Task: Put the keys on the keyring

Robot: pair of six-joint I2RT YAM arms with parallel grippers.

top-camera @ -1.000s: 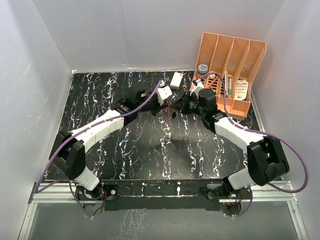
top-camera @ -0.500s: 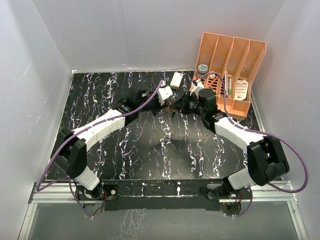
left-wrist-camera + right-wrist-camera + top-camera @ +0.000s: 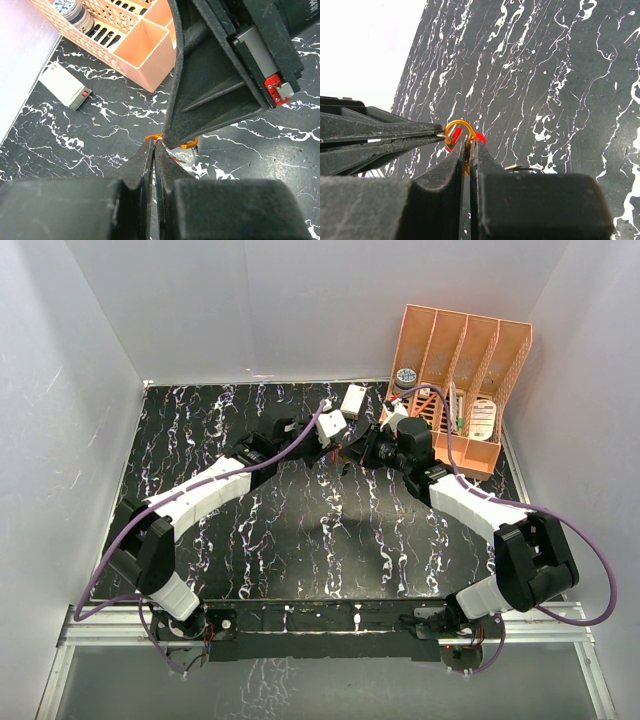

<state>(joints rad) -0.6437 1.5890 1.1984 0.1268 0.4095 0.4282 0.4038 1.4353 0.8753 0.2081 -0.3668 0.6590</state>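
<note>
My two grippers meet above the table's far middle, the left gripper (image 3: 334,445) just left of the right gripper (image 3: 356,450). In the right wrist view the right gripper (image 3: 468,142) is shut on the lower side of the orange-gold keyring (image 3: 461,123). The left gripper's fingers (image 3: 380,132) come in from the left, shut, with a thin metal tip at the ring. A key's red head (image 3: 454,135) shows through the loop. In the left wrist view the left gripper (image 3: 154,142) is shut, with a sliver of red (image 3: 173,161) beside its fingers. The keyring (image 3: 190,145) peeks out under the right finger (image 3: 215,85).
A large orange slotted file rack (image 3: 465,370) stands at the far right and holds a round tin (image 3: 405,377). A white rectangular box (image 3: 353,400) lies just left of the rack and also shows in the left wrist view (image 3: 65,87). White walls enclose the black marbled table (image 3: 250,540).
My left gripper has edged a little farther and to the right, closing in on the right gripper. The right arm has stayed put.
</note>
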